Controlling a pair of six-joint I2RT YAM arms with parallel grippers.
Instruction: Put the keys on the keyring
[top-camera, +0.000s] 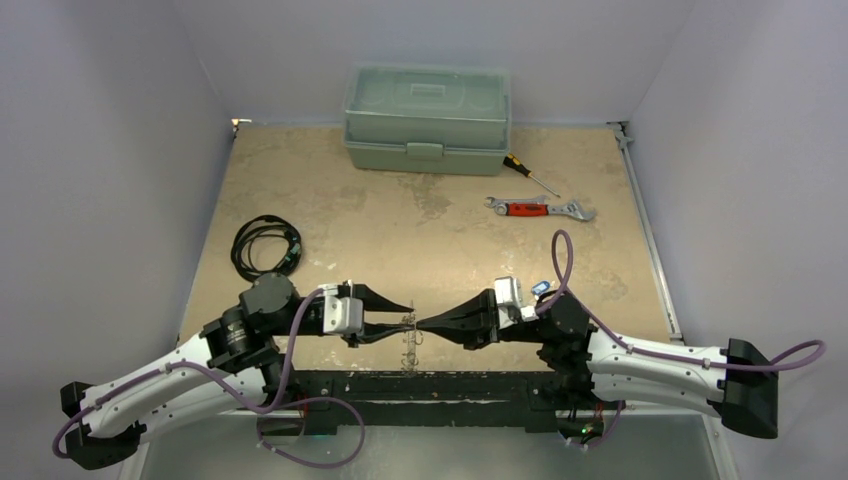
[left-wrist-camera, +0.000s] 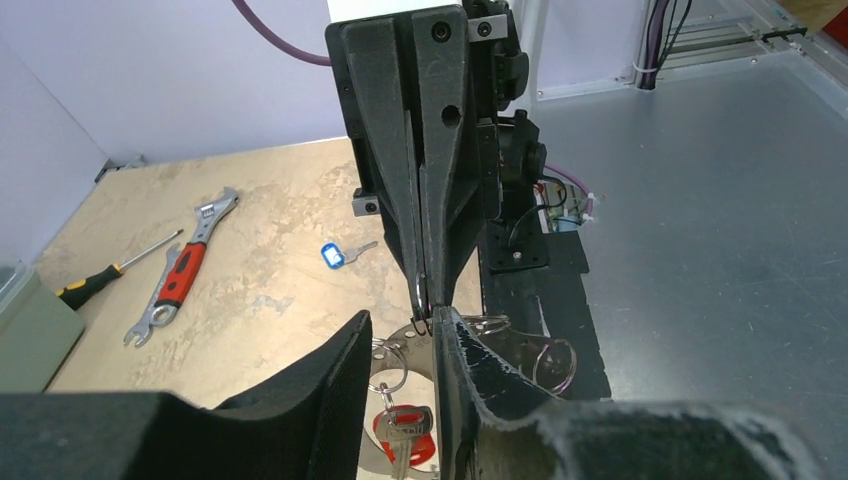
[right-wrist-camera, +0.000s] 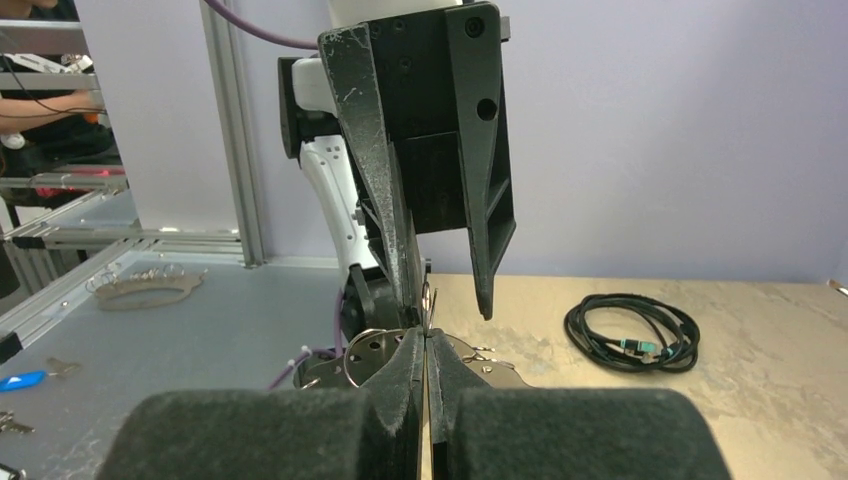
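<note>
Keyring (top-camera: 408, 340) wire pinched in closed right claw (left-wrist-camera: 420, 300); left claw (left-wrist-camera: 404, 325) opposite, jaws partly apart astride the ring, red-tagged key (left-wrist-camera: 405, 440) hanging between them; blue-tagged key (left-wrist-camera: 335, 254) on desk (left-wrist-camera: 270, 290) behind right claw

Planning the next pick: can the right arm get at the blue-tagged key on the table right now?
Probably not yet: the right gripper is shut on the keyring. The blue-tagged key lies uncovered on the table beside that arm, so nothing else blocks it.

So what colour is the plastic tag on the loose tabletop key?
The plastic tag is blue; clearest in left wrist view.
</note>
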